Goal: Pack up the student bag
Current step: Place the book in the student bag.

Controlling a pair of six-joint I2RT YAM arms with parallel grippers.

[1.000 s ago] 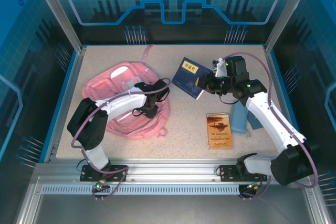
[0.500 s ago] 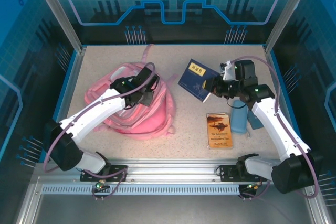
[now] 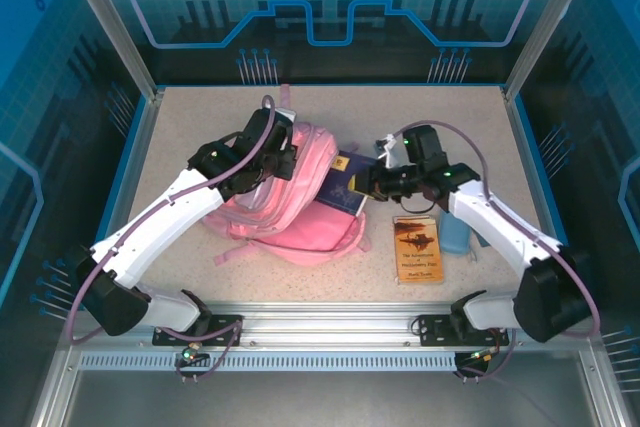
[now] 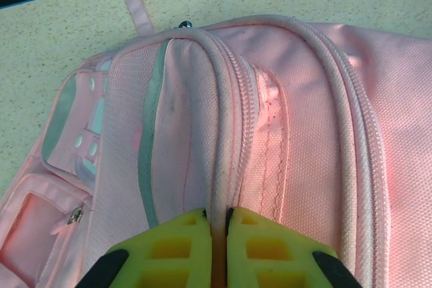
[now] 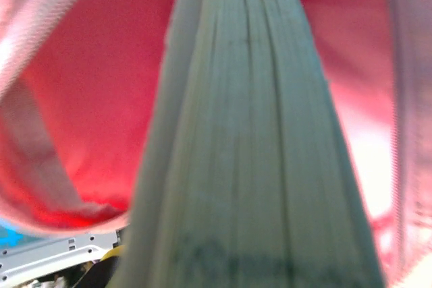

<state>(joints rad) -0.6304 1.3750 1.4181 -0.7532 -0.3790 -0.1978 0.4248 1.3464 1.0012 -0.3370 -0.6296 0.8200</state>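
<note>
The pink student bag (image 3: 300, 209) lies mid-table, its opening facing right. My left gripper (image 3: 272, 161) is over the bag's top. In the left wrist view that gripper (image 4: 217, 215) is shut on the bag's (image 4: 304, 119) piped zip rim, holding it up. My right gripper (image 3: 370, 183) is shut on a dark blue book (image 3: 340, 190), whose left part sits inside the bag's mouth. In the right wrist view the book's page edge (image 5: 250, 166) points into the bag's red-pink inside (image 5: 81, 99); the fingers are hidden behind it.
A brown-covered book (image 3: 418, 247) lies flat right of the bag, with a blue oblong object (image 3: 457, 233) beside it under the right arm. The table (image 3: 200, 117) has blue side walls and a metal rail along the near edge.
The left gripper rose and closed on the bag's rim. The right gripper carried the blue book left and down into the bag's mouth.
</note>
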